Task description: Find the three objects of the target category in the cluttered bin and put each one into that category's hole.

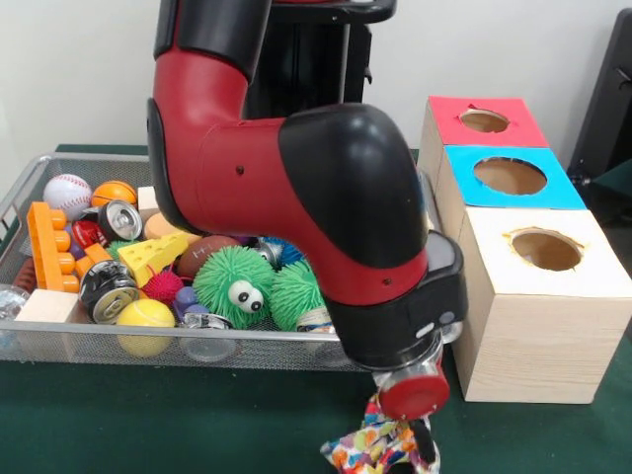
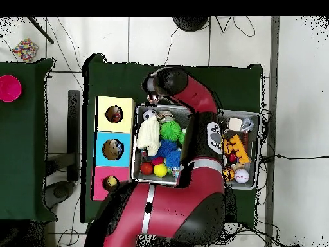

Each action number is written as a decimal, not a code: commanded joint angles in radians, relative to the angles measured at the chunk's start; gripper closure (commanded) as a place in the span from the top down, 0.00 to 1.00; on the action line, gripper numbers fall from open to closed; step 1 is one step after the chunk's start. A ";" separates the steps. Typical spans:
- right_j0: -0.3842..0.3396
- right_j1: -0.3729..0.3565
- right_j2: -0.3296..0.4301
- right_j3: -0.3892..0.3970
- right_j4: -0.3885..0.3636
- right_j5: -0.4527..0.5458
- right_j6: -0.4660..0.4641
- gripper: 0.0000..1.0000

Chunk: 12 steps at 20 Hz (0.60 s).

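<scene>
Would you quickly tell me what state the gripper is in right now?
Gripper: open at the polka-dot cloth, outside the bin.

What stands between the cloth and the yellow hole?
Only the box itself: the cloth at the gripper lies below the box's top, beside its wall. Nothing covers the hole.

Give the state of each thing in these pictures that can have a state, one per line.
gripper: low in front of the bin, open at the polka-dot cloth
polka-dot cloth: not held, lying outside the bin
bin: full of clutter
yellow-topped hole: open, nothing going in
blue-topped hole: open
red-topped hole: open
</scene>
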State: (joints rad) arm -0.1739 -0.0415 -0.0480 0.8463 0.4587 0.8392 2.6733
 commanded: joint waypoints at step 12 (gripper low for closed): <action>0.001 -0.057 -0.046 0.033 -0.146 0.205 0.019 1.00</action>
State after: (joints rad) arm -0.1622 -0.0885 -0.0906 0.8343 0.3794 0.9948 2.6733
